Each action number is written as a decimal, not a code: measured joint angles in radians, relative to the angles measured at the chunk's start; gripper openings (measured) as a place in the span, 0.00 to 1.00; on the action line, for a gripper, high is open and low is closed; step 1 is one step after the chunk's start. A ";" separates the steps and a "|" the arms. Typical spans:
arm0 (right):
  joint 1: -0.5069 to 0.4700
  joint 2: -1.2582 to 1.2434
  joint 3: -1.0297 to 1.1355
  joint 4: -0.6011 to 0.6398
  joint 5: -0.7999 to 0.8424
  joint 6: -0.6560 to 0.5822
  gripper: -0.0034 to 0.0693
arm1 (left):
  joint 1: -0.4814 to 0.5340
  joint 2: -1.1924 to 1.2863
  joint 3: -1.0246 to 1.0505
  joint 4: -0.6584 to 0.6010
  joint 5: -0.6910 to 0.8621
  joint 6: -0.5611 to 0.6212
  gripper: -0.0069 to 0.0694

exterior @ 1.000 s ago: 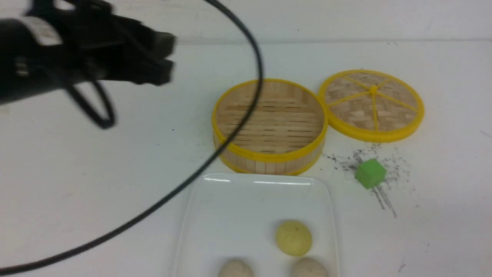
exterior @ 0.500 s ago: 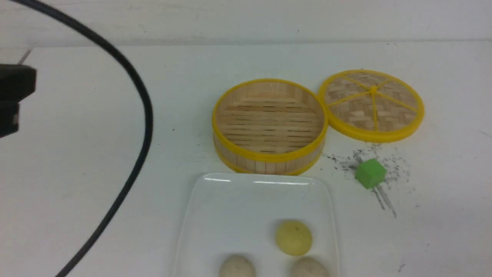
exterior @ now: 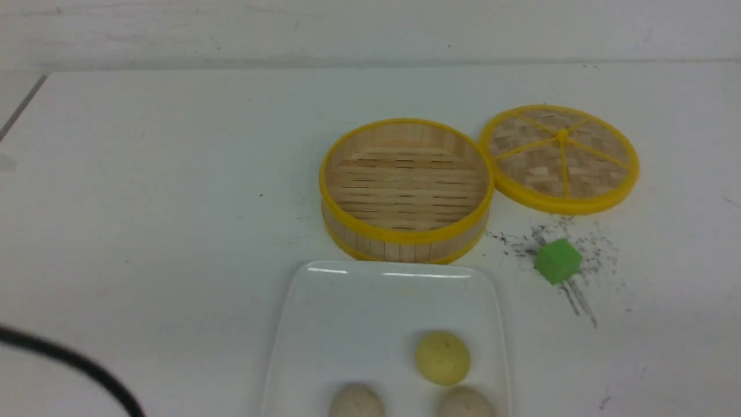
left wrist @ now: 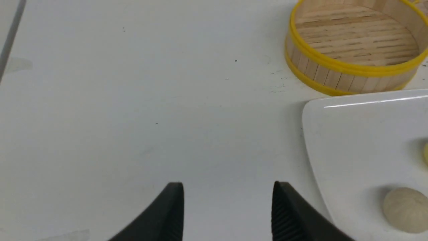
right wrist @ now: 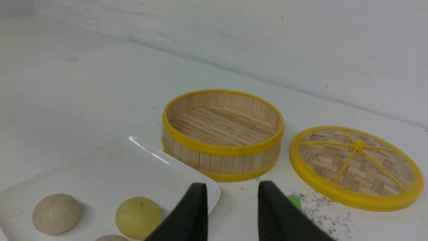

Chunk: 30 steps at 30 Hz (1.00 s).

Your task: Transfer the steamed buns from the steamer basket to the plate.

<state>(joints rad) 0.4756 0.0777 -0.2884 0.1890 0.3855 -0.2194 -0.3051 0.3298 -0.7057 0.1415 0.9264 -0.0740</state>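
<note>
The round bamboo-slat steamer basket [exterior: 405, 248] with yellow rims stands on the white table [exterior: 145, 202], its slatted floor bare. Just on the robot's side of it lies the large glossy white rectangular plate [exterior: 347, 313], its far rim close to the basket's wall. All three steamed buns rest on that plate. The small round pale yellow bun [exterior: 442, 358] sits right of the plate's middle. The left speckled beige bun [exterior: 356, 401] and the right speckled beige bun [exterior: 465, 403] lie nearer the robot, half cut off by the edge of the front view; none of the three touches another.

To the basket's right a flat woven bamboo disc with yellow rim and spokes [exterior: 560, 157] lies just beside it; the right wrist view shows a narrow gap between them. A small green cube [exterior: 557, 261] sits on the robot's side of the disc among dark specks [exterior: 521, 240] on the table.

The left gripper [left wrist: 227, 214] hangs over bare table to the left of the plate; its black fingers stand wide apart with nothing between them. The right gripper [right wrist: 230, 211] hovers nearer the robot, outside the front view; its fingers are parted more narrowly and hold nothing. A black cable [exterior: 69, 362] crosses the near left corner of the front view.
</note>
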 joint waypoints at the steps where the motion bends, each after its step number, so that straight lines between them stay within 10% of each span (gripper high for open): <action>1: 0.000 0.000 0.000 0.000 0.000 0.000 0.38 | 0.000 -0.009 0.000 0.000 0.000 0.002 0.58; 30: 0.000 0.000 0.003 -0.007 -0.056 -0.052 0.38 | 0.000 -0.346 0.326 0.052 -0.192 0.057 0.56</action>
<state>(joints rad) 0.4756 0.0777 -0.2850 0.1821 0.3295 -0.2719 -0.3051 -0.0158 -0.3799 0.1932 0.7340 -0.0173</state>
